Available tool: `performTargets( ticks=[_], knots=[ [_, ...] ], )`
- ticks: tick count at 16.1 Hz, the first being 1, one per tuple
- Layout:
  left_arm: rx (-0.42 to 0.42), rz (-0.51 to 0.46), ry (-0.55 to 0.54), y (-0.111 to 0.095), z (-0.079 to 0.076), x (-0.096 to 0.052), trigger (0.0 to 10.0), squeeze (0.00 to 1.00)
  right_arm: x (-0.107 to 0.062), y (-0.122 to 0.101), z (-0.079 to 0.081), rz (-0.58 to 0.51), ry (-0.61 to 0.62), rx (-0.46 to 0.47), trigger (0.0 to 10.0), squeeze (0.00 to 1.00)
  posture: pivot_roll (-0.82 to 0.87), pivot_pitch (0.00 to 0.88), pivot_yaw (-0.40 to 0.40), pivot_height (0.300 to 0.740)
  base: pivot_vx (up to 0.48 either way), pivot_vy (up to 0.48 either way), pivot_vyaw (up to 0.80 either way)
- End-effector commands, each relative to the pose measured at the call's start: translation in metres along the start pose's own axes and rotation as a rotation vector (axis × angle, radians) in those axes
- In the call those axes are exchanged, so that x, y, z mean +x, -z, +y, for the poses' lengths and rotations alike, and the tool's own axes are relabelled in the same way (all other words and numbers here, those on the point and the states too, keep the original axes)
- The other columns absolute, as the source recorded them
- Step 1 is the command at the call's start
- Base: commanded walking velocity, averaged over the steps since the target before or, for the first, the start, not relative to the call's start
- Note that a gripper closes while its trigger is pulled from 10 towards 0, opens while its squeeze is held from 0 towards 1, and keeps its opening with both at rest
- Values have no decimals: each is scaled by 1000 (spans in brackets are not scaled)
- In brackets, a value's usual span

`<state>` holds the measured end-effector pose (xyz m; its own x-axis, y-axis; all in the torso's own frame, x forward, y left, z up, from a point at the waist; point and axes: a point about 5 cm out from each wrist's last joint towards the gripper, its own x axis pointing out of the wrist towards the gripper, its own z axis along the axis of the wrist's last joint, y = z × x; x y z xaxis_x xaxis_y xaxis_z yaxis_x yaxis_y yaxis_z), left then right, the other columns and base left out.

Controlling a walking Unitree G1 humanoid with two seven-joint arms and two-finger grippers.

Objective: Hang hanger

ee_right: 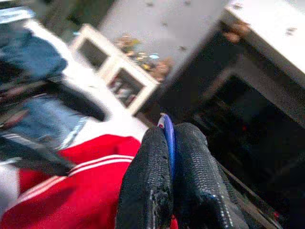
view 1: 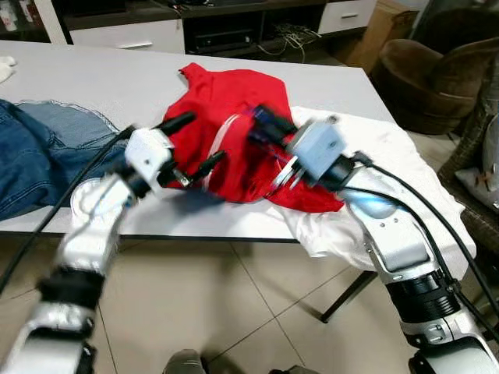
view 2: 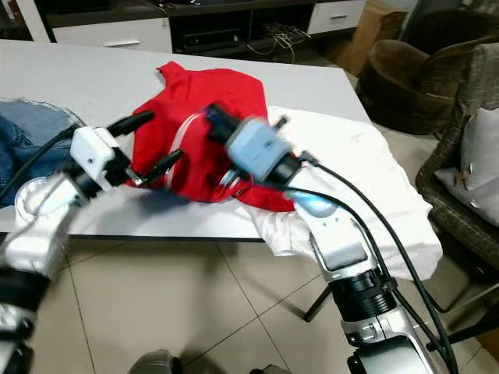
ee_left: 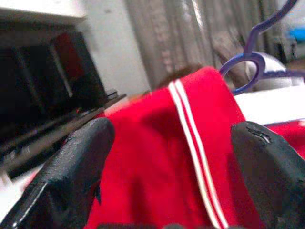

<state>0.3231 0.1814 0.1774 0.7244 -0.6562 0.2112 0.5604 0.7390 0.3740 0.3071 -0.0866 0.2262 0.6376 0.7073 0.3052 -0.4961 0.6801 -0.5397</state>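
A red shirt [view 1: 226, 101] with white trim lies crumpled on the white table [view 1: 93, 78]. A purple-blue hanger [ee_left: 248, 62] rises from the shirt's collar. My right gripper [view 1: 263, 125] is over the middle of the shirt, shut on the hanger, whose thin blue edge [ee_right: 164, 121] shows between the pressed fingertips. My left gripper [view 1: 195, 142] is open at the shirt's left edge, one finger [view 1: 179, 121] above and one [view 1: 209, 164] below, with only red cloth [ee_left: 157, 143] seen between them and nothing held.
Blue jeans [view 1: 39, 156] lie at the table's left and a white cloth [view 1: 382, 148] hangs over its right front corner. Behind stands a low TV cabinet [view 1: 125, 35]; a brown armchair [view 1: 437, 78] and a wicker chair [view 2: 468, 156] are at right. Tiled floor lies below.
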Motion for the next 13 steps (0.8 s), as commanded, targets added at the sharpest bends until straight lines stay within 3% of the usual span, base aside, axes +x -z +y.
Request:
performTargets(
  ticks=[1, 3, 9, 11, 13],
  knots=[
    [-72, -21, -40, 1, -4, -1, 10000, 0, -6, 7, -6, 23, 60, 41, 10000, 0, 140, 0, -58, 740, 0, 0, 0],
    [-193, -44, -112, 8, -15, -1, 10000, 0, -10, 10, -7, 27, 94, 63, 10000, 0, 136, 3, -63, 740, 0, 0, 0],
    [-386, -123, -251, 6, -28, -11, 10000, 0, -13, 15, 3, 36, 105, 101, 10000, 0, 127, 8, -59, 740, 0, 0, 0],
    [-445, -154, -406, 7, -39, -17, 10000, 0, -15, 17, 6, 36, 111, 117, 10000, 0, 126, 8, -59, 740, 0, 0, 0],
    [-437, -136, -530, 10, -43, -20, 10000, 0, -18, 20, 10, 38, 138, 159, 10000, 0, 134, 4, -59, 740, 0, 0, 0]
  ],
)
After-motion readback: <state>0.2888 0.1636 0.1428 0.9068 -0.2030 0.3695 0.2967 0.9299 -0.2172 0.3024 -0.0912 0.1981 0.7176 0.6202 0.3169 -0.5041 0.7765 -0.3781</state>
